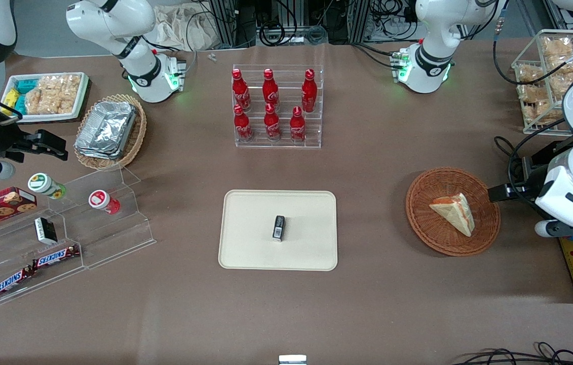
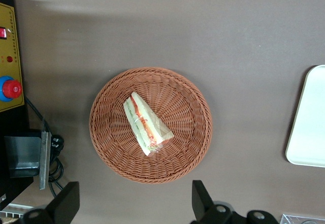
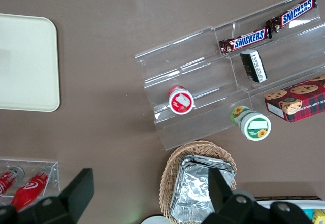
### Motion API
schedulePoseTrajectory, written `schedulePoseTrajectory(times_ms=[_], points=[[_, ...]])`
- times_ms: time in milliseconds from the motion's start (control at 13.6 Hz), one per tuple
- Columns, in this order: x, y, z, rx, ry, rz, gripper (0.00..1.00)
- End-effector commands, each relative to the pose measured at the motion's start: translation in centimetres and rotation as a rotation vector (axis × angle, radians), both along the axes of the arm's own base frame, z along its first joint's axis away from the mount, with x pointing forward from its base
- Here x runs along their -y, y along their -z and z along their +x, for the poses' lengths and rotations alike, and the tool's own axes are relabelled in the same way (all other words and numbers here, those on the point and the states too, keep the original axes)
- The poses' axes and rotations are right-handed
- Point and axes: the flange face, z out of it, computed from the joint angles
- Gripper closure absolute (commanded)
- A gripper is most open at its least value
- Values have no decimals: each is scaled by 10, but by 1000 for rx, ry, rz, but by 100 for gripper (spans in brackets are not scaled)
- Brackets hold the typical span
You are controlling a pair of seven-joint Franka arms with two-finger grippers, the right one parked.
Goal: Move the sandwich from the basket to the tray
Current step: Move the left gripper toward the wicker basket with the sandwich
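Lying in the basket [image 1: 452, 212] at right of centre in the front frame, the sandwich [image 1: 453, 212] is still to be fetched; the tray [image 1: 245, 248] sits mid-frame, holding one small dark item [image 1: 278, 227]. Your gripper [image 2: 133, 203] hangs above the basket, fingers [image 2: 65, 201] spread wide apart and empty. Note the wedge's long axis runs diagonally across the line between the fingertips, so you would likely rotate the wrist before descending.

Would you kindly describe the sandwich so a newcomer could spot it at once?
Start at the cream tray, then look toward the working arm's end of the table for the round reddish-brown basket. The sandwich lies in it, below the open gripper: the only pale wedge with red, orange and green filling.
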Motion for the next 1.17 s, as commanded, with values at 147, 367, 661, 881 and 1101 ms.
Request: schedulePoseTrajectory(times_ms=[147, 367, 661, 881, 1101], points=[[-1, -7, 2, 9, 10, 12, 1], [-2, 10, -4, -36, -17, 17, 1], [-8, 49, -17, -42, -317, 43, 1], [-6, 86, -33, -64, -543, 72, 1], [-6, 128, -46, -19, -598, 59, 1]])
